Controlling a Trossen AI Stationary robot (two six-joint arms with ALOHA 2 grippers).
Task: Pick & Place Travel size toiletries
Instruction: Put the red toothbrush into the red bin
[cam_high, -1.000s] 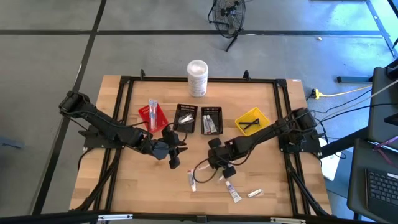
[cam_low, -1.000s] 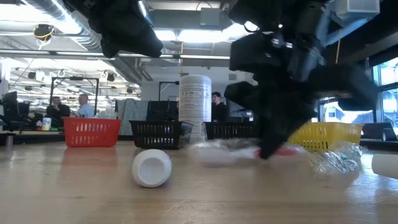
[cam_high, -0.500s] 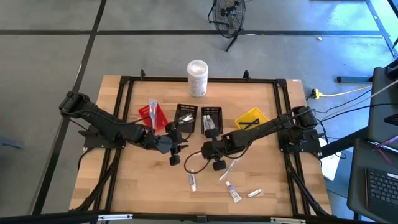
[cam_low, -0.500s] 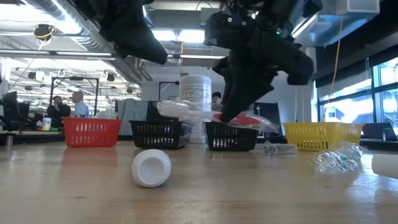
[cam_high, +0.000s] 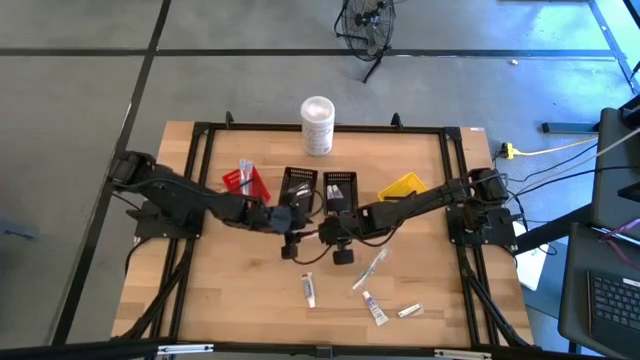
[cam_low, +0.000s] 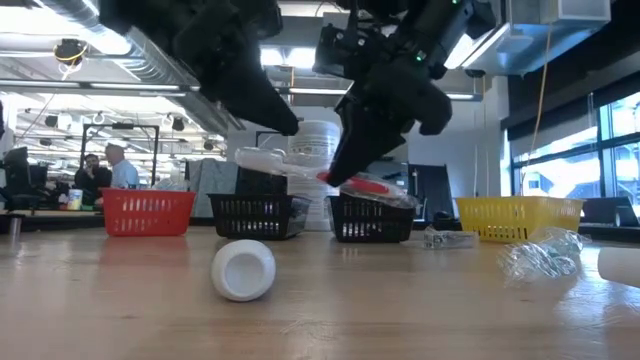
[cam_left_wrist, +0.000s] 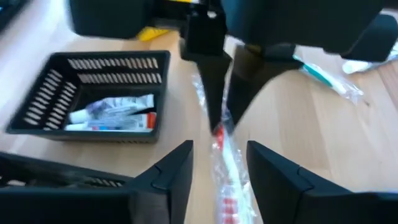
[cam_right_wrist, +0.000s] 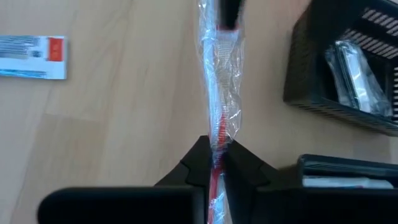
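A toothbrush with a red handle, sealed in a clear wrapper (cam_right_wrist: 221, 93), hangs above the table's middle, in front of the black bins. My right gripper (cam_right_wrist: 214, 163) is shut on it. My left gripper (cam_left_wrist: 217, 177) faces it from the table's left and is open. Its two fingers stand on either side of the wrapper's free end (cam_left_wrist: 225, 163), and I see no touch. On the table near the front lie a white tube (cam_high: 308, 291), another wrapped toothbrush (cam_high: 370, 268), a small tube (cam_high: 375, 308) and a sachet (cam_high: 409, 311). My right gripper pinches the wrapped toothbrush between its two fingers at the red part of the handle (cam_right_wrist: 216, 142). The fingers come slanting down from the table's right. The toothbrush sticks out ahead of them toward my left gripper, nearly level (cam_low: 290, 168), lifted clear of the table.
Along the far side stand a red bin (cam_high: 245, 185), two black bins (cam_high: 299, 190) (cam_high: 339, 193) holding small items, and a yellow bin (cam_high: 405, 188). A tall white canister (cam_high: 317, 125) stands behind them. Bare wood lies at the near left.
My right gripper has risen from the near middle of the table and gone toward the far left, carrying the wrapped toothbrush up, clear of the wood. My left gripper has moved toward the table's right, meeting it, and the wrapper's free end now lies between its fingers.
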